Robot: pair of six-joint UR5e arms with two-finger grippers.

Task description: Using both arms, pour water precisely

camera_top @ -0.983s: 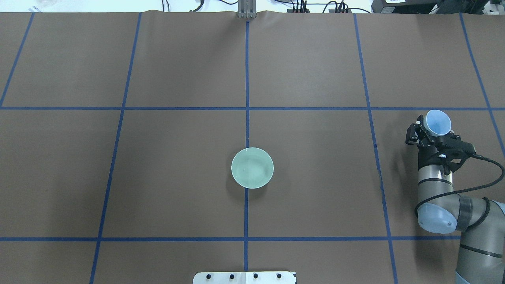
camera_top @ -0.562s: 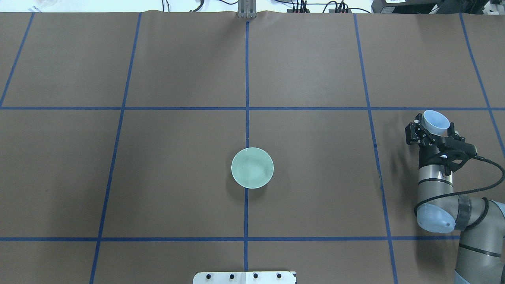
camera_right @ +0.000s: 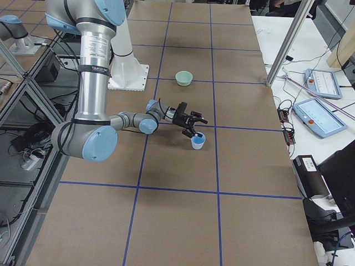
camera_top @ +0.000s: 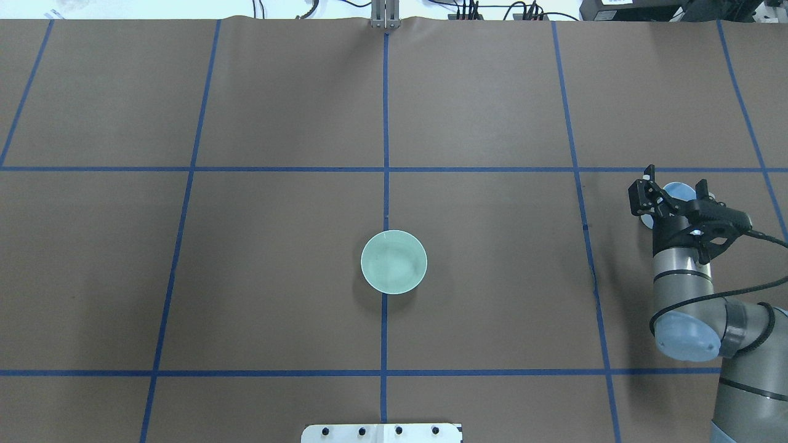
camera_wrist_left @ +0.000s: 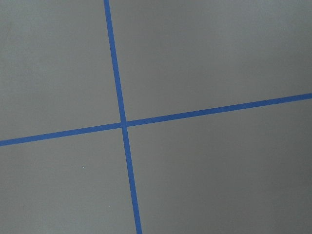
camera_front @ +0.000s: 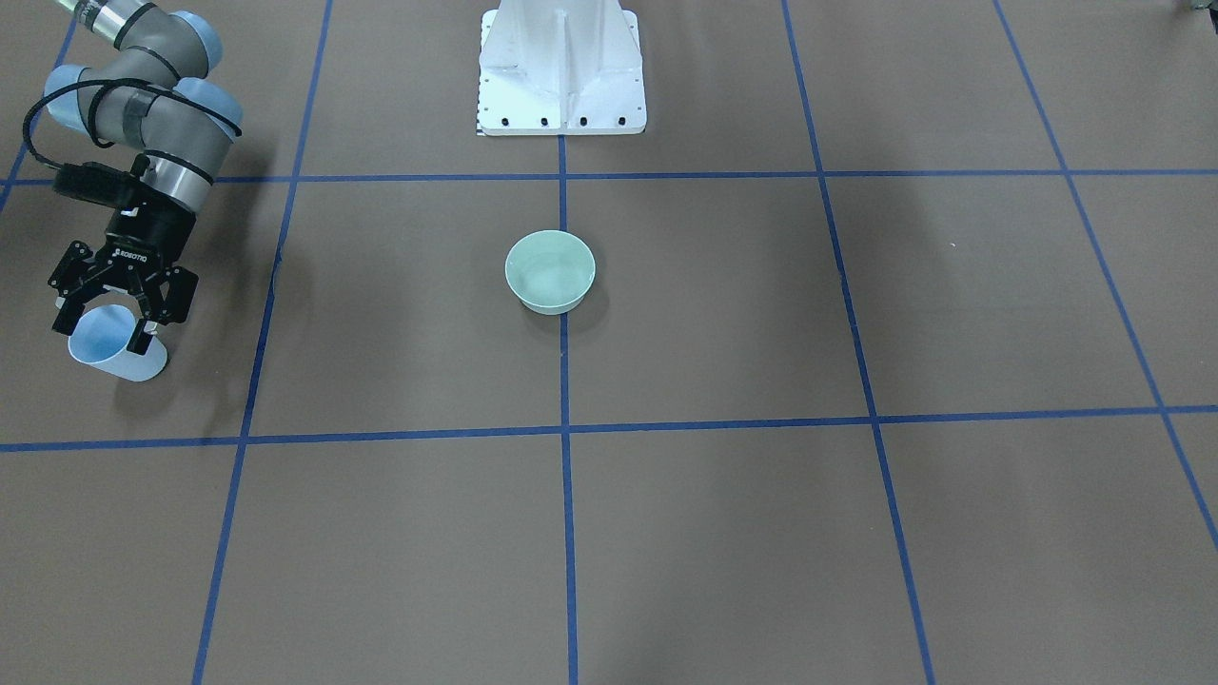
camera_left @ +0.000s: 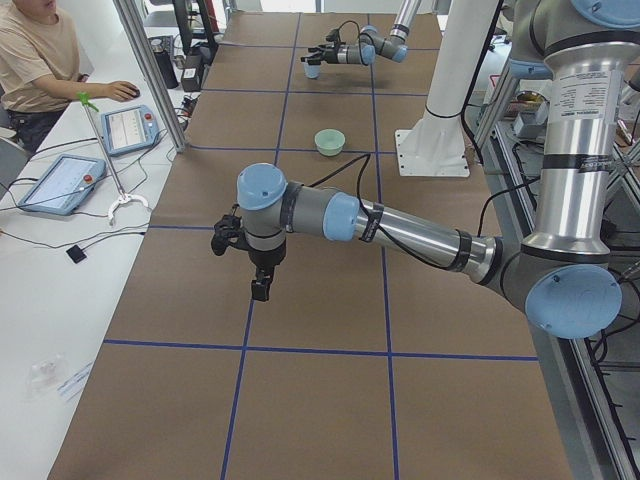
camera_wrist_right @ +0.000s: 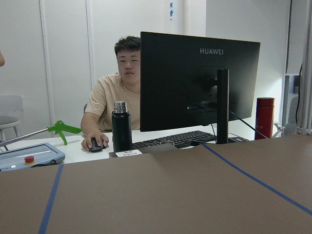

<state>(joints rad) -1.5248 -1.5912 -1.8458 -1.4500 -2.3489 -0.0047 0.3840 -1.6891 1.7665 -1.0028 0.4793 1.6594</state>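
Spillage is looming as the main risk: the right gripper [camera_front: 107, 306], jaws spread around the pale blue cup [camera_front: 116, 348], is lifting away from it on the worktop [camera_front: 723, 533], well apart from the green bowl [camera_front: 550, 271]. Catching its rim could topple it. Whether the left gripper [camera_left: 240, 243] is open, I cannot tell.

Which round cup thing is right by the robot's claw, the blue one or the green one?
The blue cup, between the right claw's fingers at the table's side. The green bowl stands alone mid-table.

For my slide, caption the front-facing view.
Right end effector open around a blue cup on the table; green bowl waits mid-table.
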